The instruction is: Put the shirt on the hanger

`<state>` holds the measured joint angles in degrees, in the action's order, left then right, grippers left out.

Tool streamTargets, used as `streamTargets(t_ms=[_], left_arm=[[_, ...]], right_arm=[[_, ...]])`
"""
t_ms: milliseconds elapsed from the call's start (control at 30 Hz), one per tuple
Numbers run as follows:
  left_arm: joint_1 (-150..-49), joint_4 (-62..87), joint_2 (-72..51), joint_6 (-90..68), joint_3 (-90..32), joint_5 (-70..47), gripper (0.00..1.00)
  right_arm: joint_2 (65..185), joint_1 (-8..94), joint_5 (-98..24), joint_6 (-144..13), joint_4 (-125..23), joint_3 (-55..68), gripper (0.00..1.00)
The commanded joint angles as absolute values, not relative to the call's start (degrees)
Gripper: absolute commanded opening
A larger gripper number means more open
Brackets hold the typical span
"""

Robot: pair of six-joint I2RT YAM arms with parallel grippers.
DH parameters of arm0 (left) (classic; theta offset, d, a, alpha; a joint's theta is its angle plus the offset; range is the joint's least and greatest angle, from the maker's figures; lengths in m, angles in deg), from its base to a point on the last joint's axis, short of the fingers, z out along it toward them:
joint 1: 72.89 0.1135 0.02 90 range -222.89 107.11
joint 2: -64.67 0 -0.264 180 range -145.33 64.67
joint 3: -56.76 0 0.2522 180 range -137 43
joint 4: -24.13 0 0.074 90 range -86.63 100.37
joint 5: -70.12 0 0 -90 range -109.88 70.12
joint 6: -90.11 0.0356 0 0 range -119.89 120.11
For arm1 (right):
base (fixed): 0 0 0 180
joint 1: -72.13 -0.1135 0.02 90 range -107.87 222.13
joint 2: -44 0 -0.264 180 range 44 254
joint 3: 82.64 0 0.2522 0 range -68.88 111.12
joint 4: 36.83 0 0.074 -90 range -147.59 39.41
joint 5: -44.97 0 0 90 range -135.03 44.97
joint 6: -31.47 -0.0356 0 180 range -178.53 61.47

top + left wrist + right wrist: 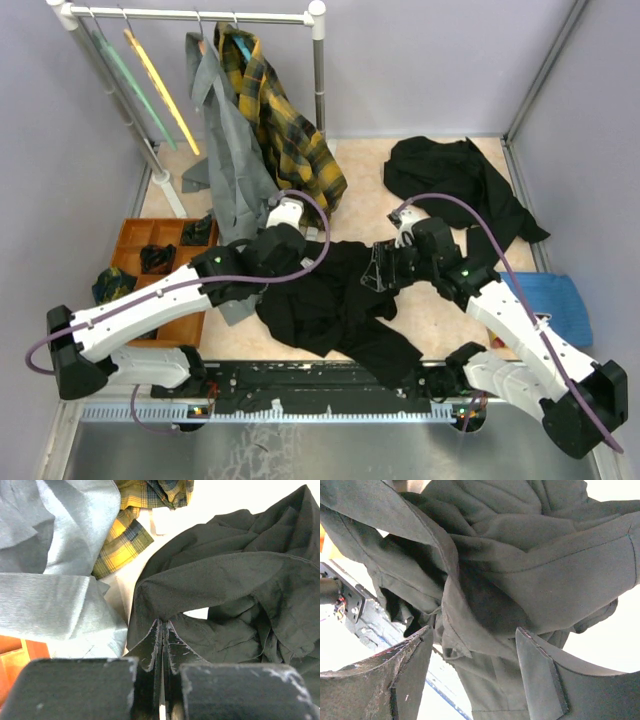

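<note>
The hanger [160, 92] hangs on the rack [190, 15] at the upper left of the top view, bare and well apart from everything being handled. Beside it on the rack hang a grey garment [225, 160] and a plaid shirt [285, 125].

Left of centre, the left hand [162, 625] has its fingers pressed together on a fold of the shirt [330, 300]. That shirt lies crumpled in the lower middle of the bench [440, 340], between the two arms. Just right of centre, the right hand [475, 645] is spread wide, with black cloth bunched just past its fingers [540, 675] and nothing pinched.

Another black garment [460, 185] lies at the upper right, untouched.

By my reading the task is barely begun. One hand has a hold on the cloth, but the shirt is still a heap, no collar opening is found, and the hanger has yet to be fetched and threaded through the shoulders.
</note>
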<state>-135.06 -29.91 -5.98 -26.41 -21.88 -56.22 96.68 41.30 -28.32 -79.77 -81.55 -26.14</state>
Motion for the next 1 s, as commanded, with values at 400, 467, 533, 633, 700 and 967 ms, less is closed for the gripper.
streamTargets(t_ms=[400,467,533,633,700,967], left_arm=[[-128.0,-28.1,-1.8,-17.6,-22.7,-46.3,0.00],[-127.7,-28.0,-1.7,-17.5,-22.8,-45.9,0.00],[-127.5,-28.2,-1.6,-17.1,-23.0,-45.8,0.00],[-126.7,-28.9,-0.9,-15.9,-23.5,-45.3,0.00],[-125.9,-29.7,0.0,-14.2,-24.1,-44.2,0.00],[-122.3,-32.8,5.3,-7.5,-25.9,-34.9,0.00]], right_arm=[[100.2,41.8,-23.4,-83.2,-63.9,-34.0,0.66],[100.8,41.8,-24.2,-83.3,-63.2,-34.8,0.56],[101.2,41.8,-24.2,-83.7,-62.0,-35.4,0.33],[100.7,41.8,-26.0,-84.3,-62.9,-35.3,0.06],[100.0,41.8,-32.1,-84.4,-67.8,-33.5,0.00],[96.9,41.8,-36.7,-77.0,-81.4,-22.7,0.00]])
